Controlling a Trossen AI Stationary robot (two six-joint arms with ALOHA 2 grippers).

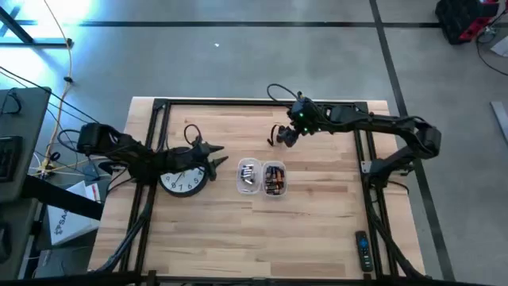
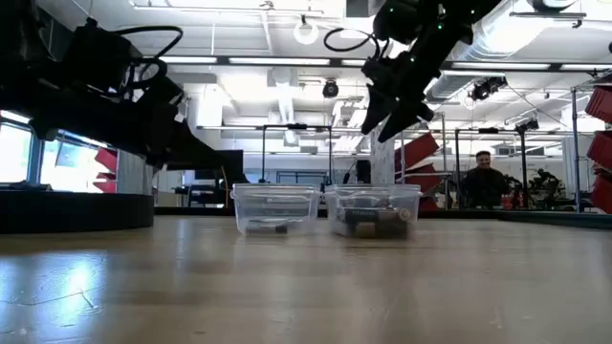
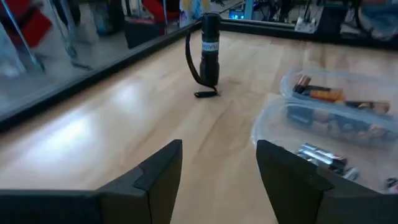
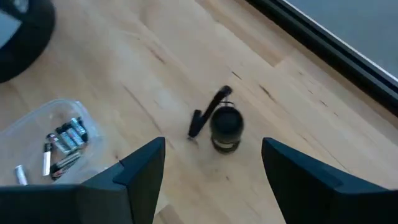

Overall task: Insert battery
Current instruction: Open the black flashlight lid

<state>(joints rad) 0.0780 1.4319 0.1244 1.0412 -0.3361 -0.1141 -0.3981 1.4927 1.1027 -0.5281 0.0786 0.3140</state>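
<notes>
A black flashlight (image 4: 225, 126) with a wrist strap stands upright on the wooden table, also seen in the left wrist view (image 3: 210, 46). Loose batteries lie in two clear tubs (image 1: 250, 176) (image 1: 274, 179) at the table's middle. My right gripper (image 4: 213, 144) hangs open above the flashlight, fingers pointing down, clear of it; the low view shows it (image 2: 382, 119) well above the tubs. My left gripper (image 1: 220, 156) is open just left of the tubs, beside a round wall clock (image 1: 184, 181), with nothing between its fingers (image 3: 217, 149).
A black metal frame (image 1: 159, 103) runs along the table's far, left and right edges. A remote control (image 1: 361, 250) lies near the front right. The clock lies flat partly under the left arm. Bare wood lies in front of the tubs.
</notes>
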